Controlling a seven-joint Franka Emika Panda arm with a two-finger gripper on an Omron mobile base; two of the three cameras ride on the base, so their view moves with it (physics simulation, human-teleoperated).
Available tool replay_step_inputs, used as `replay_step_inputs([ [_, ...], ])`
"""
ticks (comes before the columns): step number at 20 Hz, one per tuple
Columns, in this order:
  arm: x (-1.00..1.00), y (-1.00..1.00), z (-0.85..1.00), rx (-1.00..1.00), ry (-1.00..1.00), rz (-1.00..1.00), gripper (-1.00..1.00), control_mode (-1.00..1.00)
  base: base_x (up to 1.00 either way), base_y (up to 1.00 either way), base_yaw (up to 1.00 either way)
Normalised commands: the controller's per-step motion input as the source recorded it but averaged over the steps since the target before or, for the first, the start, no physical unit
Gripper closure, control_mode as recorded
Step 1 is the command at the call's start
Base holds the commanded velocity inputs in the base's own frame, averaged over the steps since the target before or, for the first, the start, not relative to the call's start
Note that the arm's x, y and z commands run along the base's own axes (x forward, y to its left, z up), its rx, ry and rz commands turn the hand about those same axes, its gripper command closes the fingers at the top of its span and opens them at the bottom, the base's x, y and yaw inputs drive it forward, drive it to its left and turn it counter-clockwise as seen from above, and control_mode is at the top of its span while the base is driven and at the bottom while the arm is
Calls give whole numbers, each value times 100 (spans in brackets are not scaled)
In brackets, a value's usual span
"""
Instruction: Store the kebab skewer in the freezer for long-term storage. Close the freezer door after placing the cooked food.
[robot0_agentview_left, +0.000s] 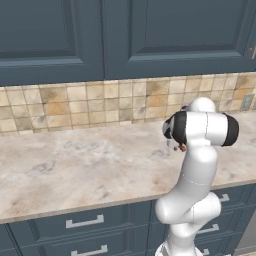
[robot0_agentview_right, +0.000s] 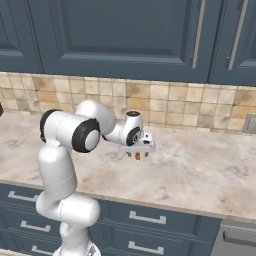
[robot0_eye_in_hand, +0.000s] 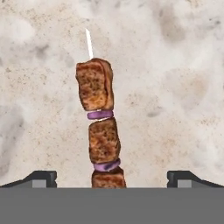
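1. We are at the first step, the pick-up: the kebab skewer (robot0_eye_in_hand: 99, 127) lies flat on the marbled counter (robot0_agentview_left: 75, 165), and nothing is held yet.

2. The gripper (robot0_agentview_right: 138, 156) hangs just above the counter, pointing down, right over the skewer. Its fingertips (robot0_eye_in_hand: 41, 178) stand as far apart as they go, one on each side of the stick, with bare counter between each tip and the meat.

3. We judge the next move to be a straight descent until the tips bracket the meat chunks, then a squeeze across the width of the skewer. The stick is thin, so the grip probably has to land on a chunk rather than on bare wood.

4. The freezer and its door lie outside these pictures, so the carry and the door closing are all still ahead of us.

5. The hand view gives what the base views cannot: browned chunks, purple onion rings between them, and the pale bare point of the stick at the far end.

6. The right base view shows the hand's height over the counter and a small reddish speck under it. In the left base view the arm's own elbow covers most of the hand, leaving a reddish bit (robot0_agentview_left: 182, 147) at its edge.
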Motion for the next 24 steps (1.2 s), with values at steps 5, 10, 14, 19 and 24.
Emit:
replay_step_inputs([
  [5,0,0,-31,0,0,0,-100,-100,0,0,0],
  [10,0,0,-17,1,0,0,-100,-100,0,0,0],
  [14,0,0,-12,1,0,0,100,-100,0,0,0],
  [19,0,0,-8,0,0,0,100,-100,0,0,0],
  [24,0,1,0,0,0,0,100,-100,0,0,0],
])
